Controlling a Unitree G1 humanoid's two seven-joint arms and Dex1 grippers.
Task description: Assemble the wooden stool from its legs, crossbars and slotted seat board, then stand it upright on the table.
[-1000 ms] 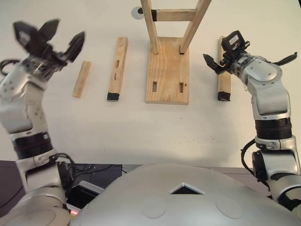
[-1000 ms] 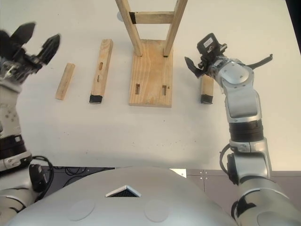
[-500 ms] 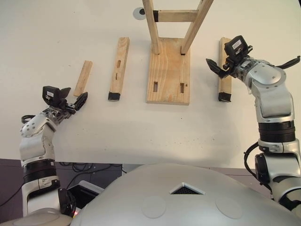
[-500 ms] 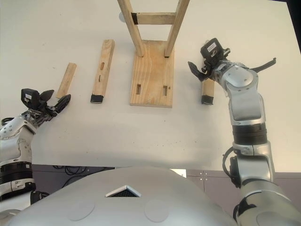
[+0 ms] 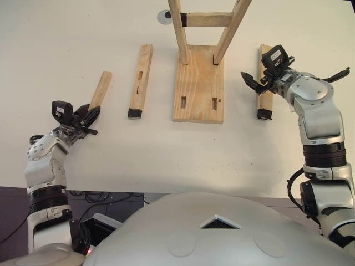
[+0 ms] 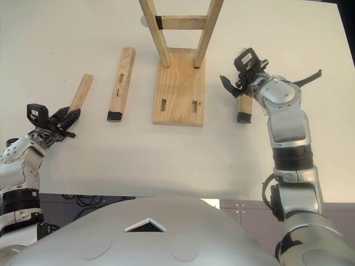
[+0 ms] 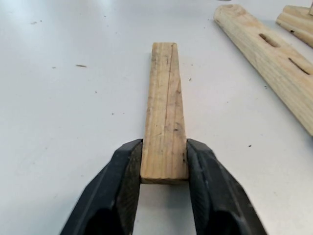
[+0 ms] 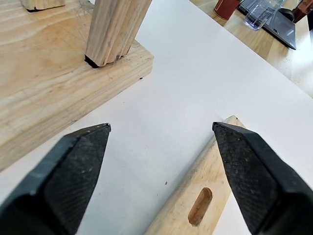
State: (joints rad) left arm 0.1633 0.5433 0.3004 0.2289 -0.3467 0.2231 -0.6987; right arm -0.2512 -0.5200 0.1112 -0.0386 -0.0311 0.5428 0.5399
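Crossbar [image 5: 100, 87] out on the far left, short and plain, flat on the white table [image 5: 166, 144] and angled a touch. Near end caught in the left gripper [image 7: 164, 149], black fingers [image 7: 128, 166] clenched against both long edges, wood filling the gap. Small white label [image 5: 57, 109] on the wrist unit behind, print too small to read.

Next over, loose leg [image 5: 140, 78], flat on the table and well apart from the crossbar. Slots cut into its upper face, black cap on the near end.

Centre now: slotted seat board [image 5: 198, 83], lying flat. Two standing legs [image 5: 178, 30] plugged upright into its far slots, joined high up by a fitted rail [image 5: 208, 18], with dark marks at the joints. Two near slots [image 5: 182, 102] open to the camera. Grey round disc [image 5: 162, 15] on the table, just left of the standing frame, toward the far edge.

Right of the board, second loose leg [image 5: 265, 83], flat and roughly parallel to the board's long side, black cap at the near end, one slot plain to see from the right wrist. Held over its far half, right gripper [image 8: 161, 128], jaws released and flung wide, bare table between the tips. One finger toward the seat board, the other over the leg. Another white label [image 5: 275, 56] on that wrist unit, lettering unreadable.
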